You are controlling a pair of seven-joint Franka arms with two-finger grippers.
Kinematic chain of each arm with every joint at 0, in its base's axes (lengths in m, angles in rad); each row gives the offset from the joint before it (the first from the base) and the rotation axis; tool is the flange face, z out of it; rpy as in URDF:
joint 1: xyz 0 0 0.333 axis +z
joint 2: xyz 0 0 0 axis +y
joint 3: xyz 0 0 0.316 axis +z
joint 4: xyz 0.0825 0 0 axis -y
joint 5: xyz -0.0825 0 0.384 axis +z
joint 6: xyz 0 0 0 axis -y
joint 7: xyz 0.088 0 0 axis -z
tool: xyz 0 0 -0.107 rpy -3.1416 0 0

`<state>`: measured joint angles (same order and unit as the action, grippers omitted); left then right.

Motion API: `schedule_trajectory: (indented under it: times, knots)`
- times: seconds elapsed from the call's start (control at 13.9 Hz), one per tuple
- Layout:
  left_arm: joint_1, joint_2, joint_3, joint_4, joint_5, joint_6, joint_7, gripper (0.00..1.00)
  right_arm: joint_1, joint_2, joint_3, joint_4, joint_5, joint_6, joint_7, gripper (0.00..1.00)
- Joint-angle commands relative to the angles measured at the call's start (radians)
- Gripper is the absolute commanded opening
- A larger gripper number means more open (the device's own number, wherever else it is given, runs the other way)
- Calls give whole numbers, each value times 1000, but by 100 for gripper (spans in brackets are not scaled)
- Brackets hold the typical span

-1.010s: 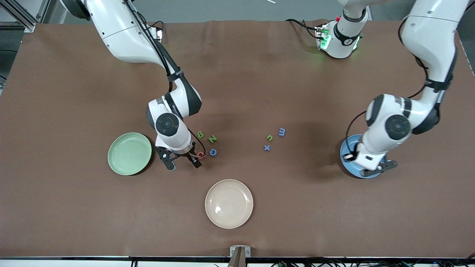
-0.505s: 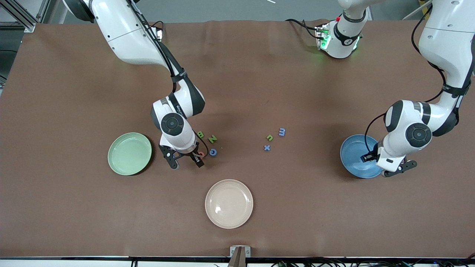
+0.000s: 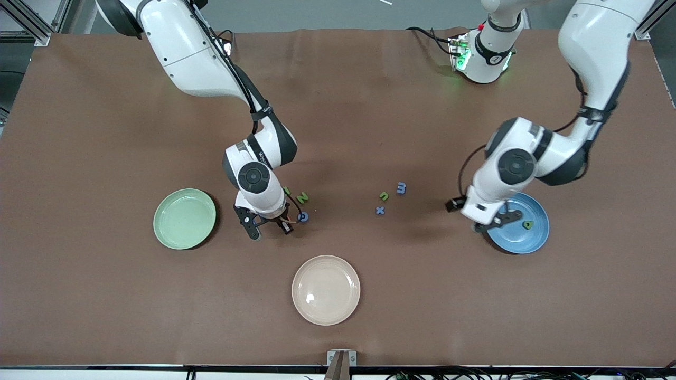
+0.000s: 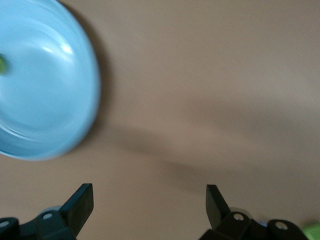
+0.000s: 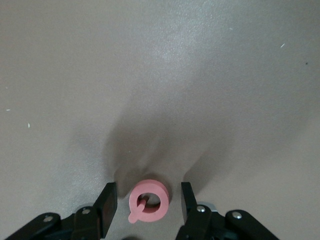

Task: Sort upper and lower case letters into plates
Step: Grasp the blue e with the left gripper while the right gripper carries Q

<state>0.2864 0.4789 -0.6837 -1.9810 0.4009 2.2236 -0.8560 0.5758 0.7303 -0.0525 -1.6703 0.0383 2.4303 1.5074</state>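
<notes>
One letter at a time: the right gripper point(image 5: 146, 207) straddles a pink letter point(image 5: 148, 202) on the worktop point(image 3: 105, 295).
Its jaws are open, not yet gripping; closing comes next. The left gripper point(image 4: 149, 200), jaws wide and empty, hangs beside the blue plate point(image 3: 532, 238).

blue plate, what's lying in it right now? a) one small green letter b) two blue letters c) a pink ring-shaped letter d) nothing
a: in the front view one small green letter lies in the blue plate, and the left wrist view shows a green speck inside that plate; the pink letter sits between the right hand's open fingers.
</notes>
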Motion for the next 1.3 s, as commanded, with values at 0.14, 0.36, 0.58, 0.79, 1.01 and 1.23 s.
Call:
schedule_trajectory:
  times: [0.14,0.36,0.58,0.79,1.01,1.23]
  knots:
    - [-79,52,-28,-127,105,240,-9,87,16,8,-7,7,38,29,16,39]
    - [-136,108,-26,-104,190,249,-35,78,6,3,-7,12,37,16,-6,7]
    - [-182,141,-23,-94,193,249,-37,72,-20,-9,-9,40,37,-46,-71,0]
    - [-194,187,-23,-61,197,249,-40,61,-103,-107,-9,8,37,-166,-335,0]
    - [-202,193,-17,-41,214,248,-40,51,-195,-215,-9,-129,37,-165,-551,0]
    - [-201,193,-5,-38,228,245,-41,52,-304,-296,-9,-265,37,-126,-772,0]
